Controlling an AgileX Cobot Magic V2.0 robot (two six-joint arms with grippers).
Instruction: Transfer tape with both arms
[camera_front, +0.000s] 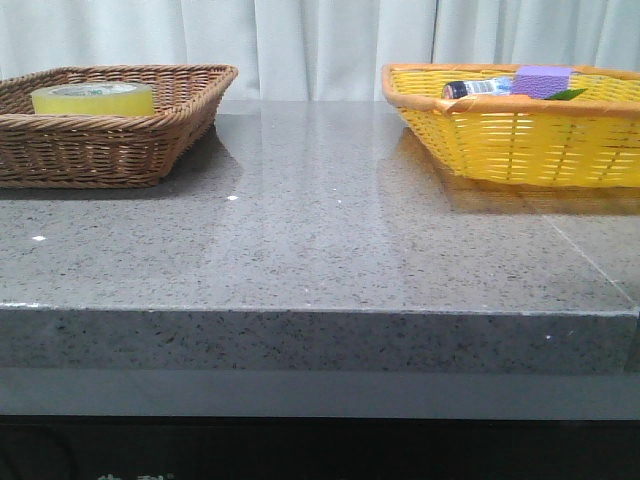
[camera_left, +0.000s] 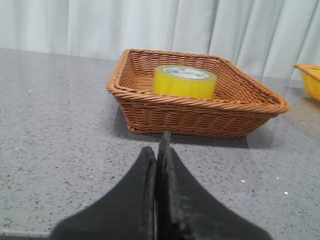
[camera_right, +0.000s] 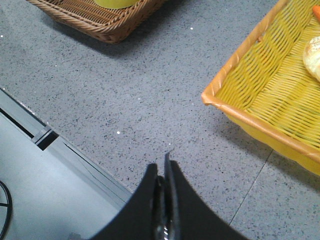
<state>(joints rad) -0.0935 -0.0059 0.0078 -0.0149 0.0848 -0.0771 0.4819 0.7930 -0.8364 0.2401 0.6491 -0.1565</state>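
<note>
The tape (camera_front: 93, 98), a wide yellow roll with a pale core ring, lies flat in the brown wicker basket (camera_front: 120, 150) at the table's far left. It also shows in the left wrist view (camera_left: 184, 81), inside the same basket (camera_left: 200, 112). My left gripper (camera_left: 159, 150) is shut and empty, over the bare table short of the basket. My right gripper (camera_right: 164, 170) is shut and empty, above the table near its front edge, between the two baskets. Neither gripper shows in the front view.
A yellow plastic basket (camera_front: 520, 140) stands at the far right; it holds a purple block (camera_front: 541, 81) and a small bottle (camera_front: 475, 88). Its corner shows in the right wrist view (camera_right: 240, 100). The grey stone table (camera_front: 320, 240) lies between the baskets. White curtains hang behind.
</note>
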